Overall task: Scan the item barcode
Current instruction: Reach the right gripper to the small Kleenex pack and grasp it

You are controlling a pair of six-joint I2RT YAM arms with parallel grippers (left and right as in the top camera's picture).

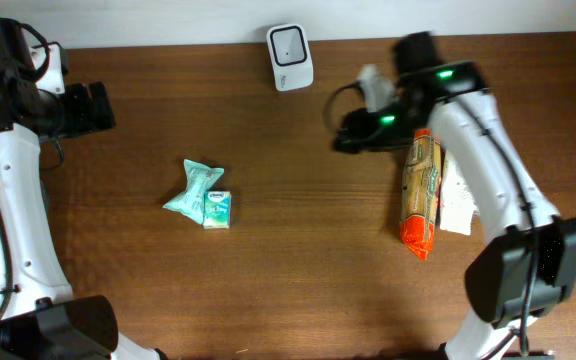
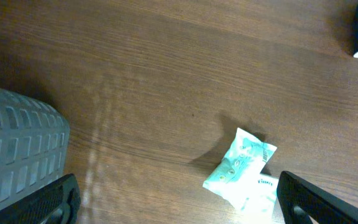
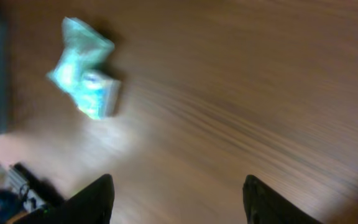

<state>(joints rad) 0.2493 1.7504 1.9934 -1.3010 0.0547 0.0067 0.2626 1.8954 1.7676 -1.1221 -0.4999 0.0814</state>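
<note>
A crumpled teal packet [image 1: 196, 187], touched by a small teal-and-white pack [image 1: 217, 209], is seen ahead of both pairs of fingers, well apart from them. The left gripper [image 1: 101, 108] and right gripper [image 3: 176, 199] are spread apart, empty. A dark wooden table [image 1: 298, 270] is shown, with a white scanner [image 1: 290, 43] at its far edge.
</note>
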